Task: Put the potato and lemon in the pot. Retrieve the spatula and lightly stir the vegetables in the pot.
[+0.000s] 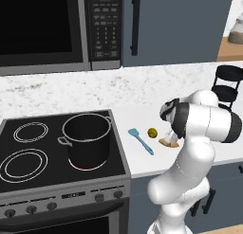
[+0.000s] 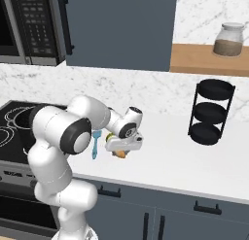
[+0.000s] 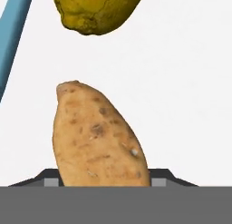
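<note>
potato [image 3: 97,137]: lying on the white surface [image 1: 142,114] right of the stove, tan-brown, long and tapered. In the hand view its fat end sits right between the two dark finger tips.
end effector [image 1: 170,140]: down low over the potato, jaws either side of it. Can't tell if they've actually pinched it yet or are just bracketing it.
how it'll handle: looks stiff and solid, probably some weight, rough skin so not too slippery. The taper is the catch, I'd say: grab near the pointy end and it could squirt out. Across the thick middle looks safest.
lemon [image 1: 152,132]: just beyond the potato, near but not touching.
spatula [image 1: 141,140]: flat on the surface beside the lemon, toward the stove.
pot [image 1: 86,139]: on the stove's front right burner, well apart from the potato.
</note>
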